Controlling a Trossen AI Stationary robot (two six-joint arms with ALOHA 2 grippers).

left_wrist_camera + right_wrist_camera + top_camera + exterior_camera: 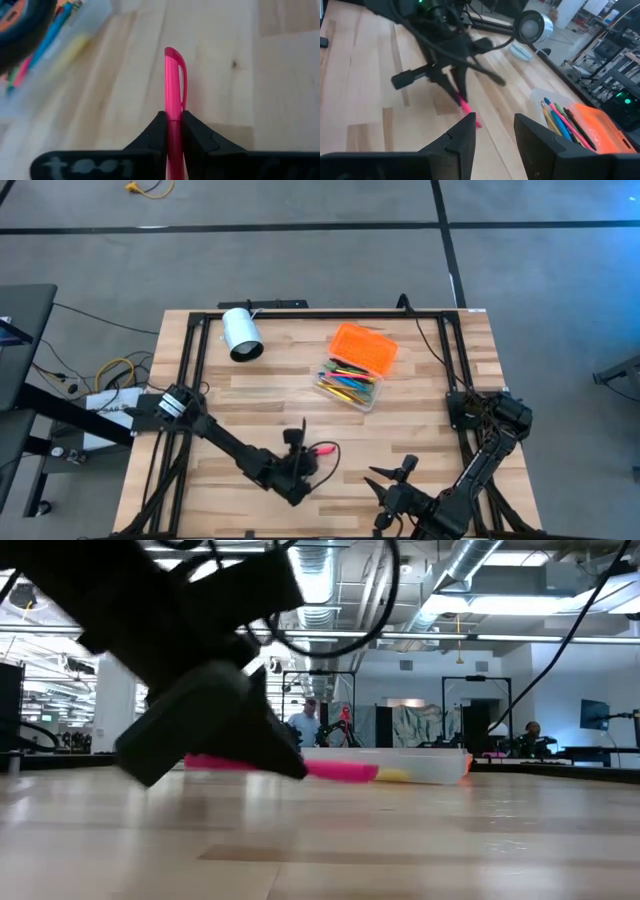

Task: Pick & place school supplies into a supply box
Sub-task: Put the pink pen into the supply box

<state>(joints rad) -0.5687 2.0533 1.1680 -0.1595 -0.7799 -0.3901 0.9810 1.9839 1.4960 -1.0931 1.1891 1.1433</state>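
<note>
Light wooden slatted table (250, 395) under both dark arms. Clear plastic supply box (349, 388) with its bright orange lid (364, 348) near the table's middle, loaded with coloured pens and pencils (348, 381). White cylinder (241, 333) lying well apart from the box. Left gripper (173, 131) low over the middle of the table's front half, clenched on a thin pink pen (174, 85). Right gripper (492, 126) near the front right, fingers spread, holding nothing.
</note>
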